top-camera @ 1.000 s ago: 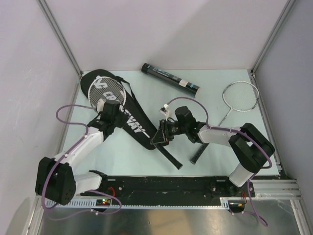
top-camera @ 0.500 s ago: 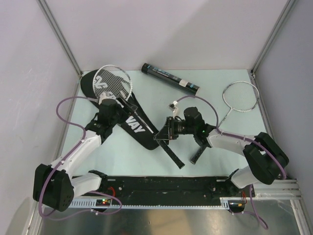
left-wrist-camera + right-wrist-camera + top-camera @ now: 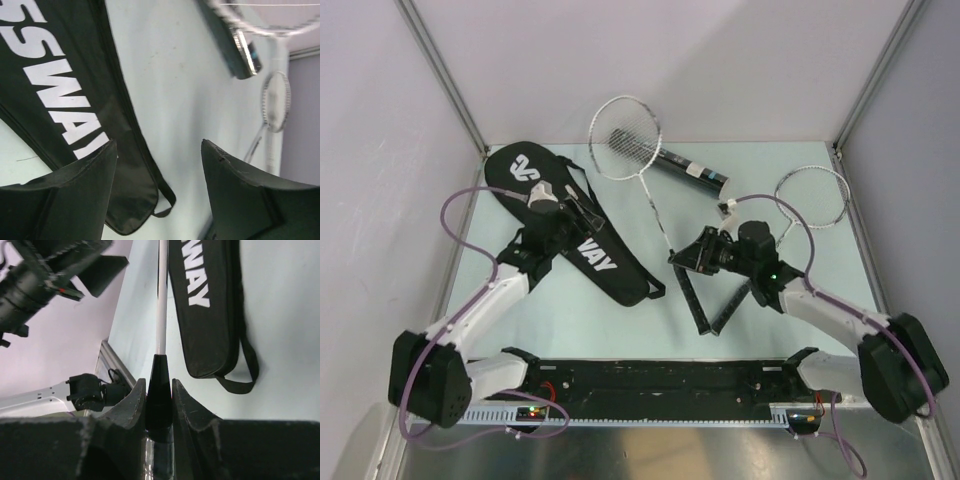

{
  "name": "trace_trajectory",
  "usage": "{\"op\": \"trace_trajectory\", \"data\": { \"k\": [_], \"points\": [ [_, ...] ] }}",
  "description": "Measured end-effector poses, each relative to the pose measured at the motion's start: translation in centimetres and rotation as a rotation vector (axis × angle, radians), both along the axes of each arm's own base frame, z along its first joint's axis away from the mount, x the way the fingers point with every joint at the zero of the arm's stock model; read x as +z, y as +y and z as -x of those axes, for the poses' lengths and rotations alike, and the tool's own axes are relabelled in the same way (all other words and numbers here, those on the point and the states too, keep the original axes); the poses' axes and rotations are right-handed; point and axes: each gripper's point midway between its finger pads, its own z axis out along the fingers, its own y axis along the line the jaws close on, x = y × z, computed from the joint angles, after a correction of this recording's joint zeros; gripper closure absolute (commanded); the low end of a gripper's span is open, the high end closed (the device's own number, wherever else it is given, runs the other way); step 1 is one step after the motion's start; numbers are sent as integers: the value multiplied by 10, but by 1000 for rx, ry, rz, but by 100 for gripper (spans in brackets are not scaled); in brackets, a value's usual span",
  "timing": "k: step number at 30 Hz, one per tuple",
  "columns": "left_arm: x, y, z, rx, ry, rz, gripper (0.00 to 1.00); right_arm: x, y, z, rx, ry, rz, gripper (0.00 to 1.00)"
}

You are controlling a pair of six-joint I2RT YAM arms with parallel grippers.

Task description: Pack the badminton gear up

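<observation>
Gripped racket [image 3: 626,138] by handle in right gripper [image 3: 688,260], shaft slanting away, slightly left. Found bag [image 3: 525,168] just leftward, long axis diagonal, beneath released, nearer left gripper [image 3: 572,207].

Light bright, even, diffuse — shadows on the table [image 3: 570,320] faint and soft-edged. Walls [image 3: 720,70] evenly lit. Overhead view sharp. Wrist views: near fingers [image 3: 65,200] dark, softly out of focus — background reasonably clear.
</observation>
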Motion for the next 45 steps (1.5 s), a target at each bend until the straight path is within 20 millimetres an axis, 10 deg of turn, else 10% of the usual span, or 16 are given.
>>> {"op": "trace_trajectory", "data": {
  "k": [12, 26, 34, 45],
  "points": [
    [-66, -37, -14, -16, 186, -211, 37, 41, -81, -2, -348, -183, 55, 100],
    [-115, -106, 26, -180, 255, -429, 39, 45, -124, 11, -495, -235, 118, 100],
    [-149, -102, 54, -195, 362, -433, 41, 42, -133, 19, -507, -244, 142, 100],
    [-150, -34, 133, -92, 510, -400, 42, 40, -138, 21, -517, -246, 160, 100]
  ]
}}
